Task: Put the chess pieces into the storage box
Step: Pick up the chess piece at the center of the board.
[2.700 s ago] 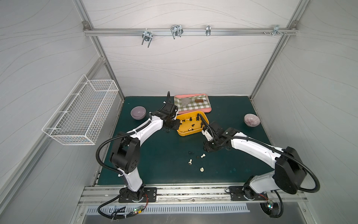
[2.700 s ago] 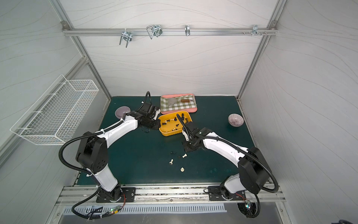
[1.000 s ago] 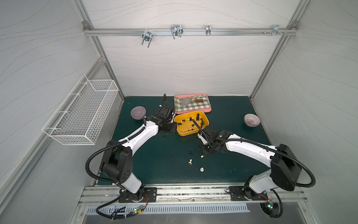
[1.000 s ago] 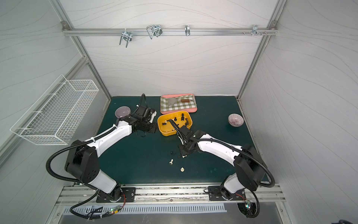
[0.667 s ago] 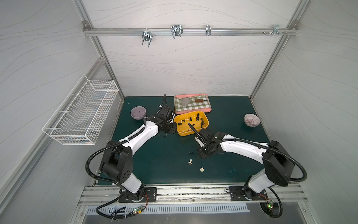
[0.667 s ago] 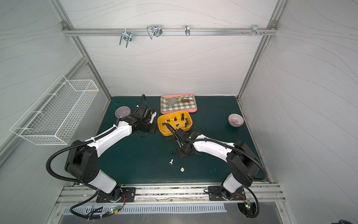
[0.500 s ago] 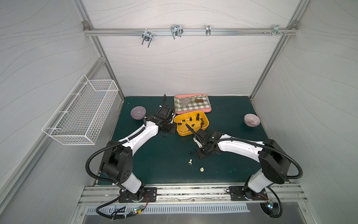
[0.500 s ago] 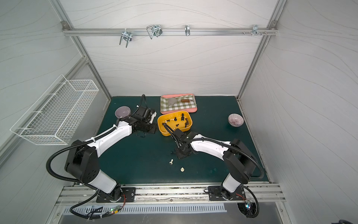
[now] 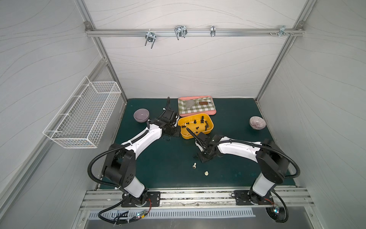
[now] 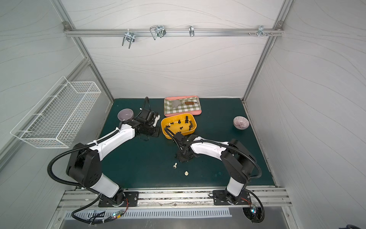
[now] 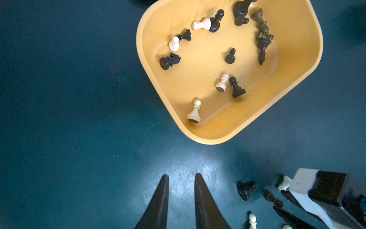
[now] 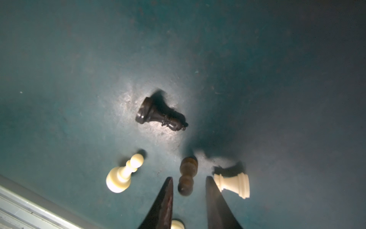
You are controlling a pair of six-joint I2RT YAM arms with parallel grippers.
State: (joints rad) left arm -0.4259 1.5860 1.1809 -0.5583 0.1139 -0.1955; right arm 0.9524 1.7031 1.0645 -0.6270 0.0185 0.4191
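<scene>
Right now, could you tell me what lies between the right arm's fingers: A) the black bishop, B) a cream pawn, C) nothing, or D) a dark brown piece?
D: the right wrist view shows the dark brown piece lying on the mat between the right fingers, with a gap on each side.

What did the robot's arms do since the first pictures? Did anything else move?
The right gripper slid toward the robot's left and now straddles a brown chess piece, jaws open, not gripping it. The left gripper pulled back a little from the storage box, open and empty. The box, the pink tray and the cream pawn stayed put.
</scene>
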